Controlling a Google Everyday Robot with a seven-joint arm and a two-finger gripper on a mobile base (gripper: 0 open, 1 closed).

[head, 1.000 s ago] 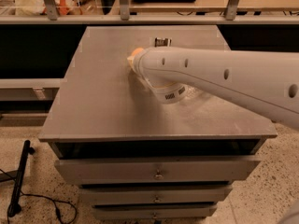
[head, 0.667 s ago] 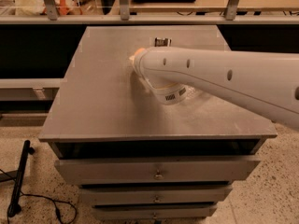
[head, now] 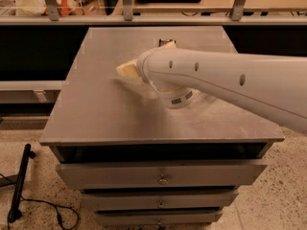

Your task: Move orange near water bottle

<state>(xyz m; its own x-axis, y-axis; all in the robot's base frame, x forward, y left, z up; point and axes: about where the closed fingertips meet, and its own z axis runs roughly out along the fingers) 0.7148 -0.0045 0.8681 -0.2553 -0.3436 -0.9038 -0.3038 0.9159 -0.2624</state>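
Cream-coloured, the gripper [head: 128,71] is seen low at upper centre of the surface [head: 96,111]; it is fully open. Orange and water bottle are hidden, probably behind the arm [head: 230,80]; travel should be kept slow.

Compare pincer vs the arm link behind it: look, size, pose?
Colour: the pincer is cream-yellow, the arm link white. Size: the pincer is a small wedge, the arm link a thick tube with dark holes. Pose: the pincer pokes out leftward over mid-table; the arm link slants in from the right edge. Both are above the grey top.
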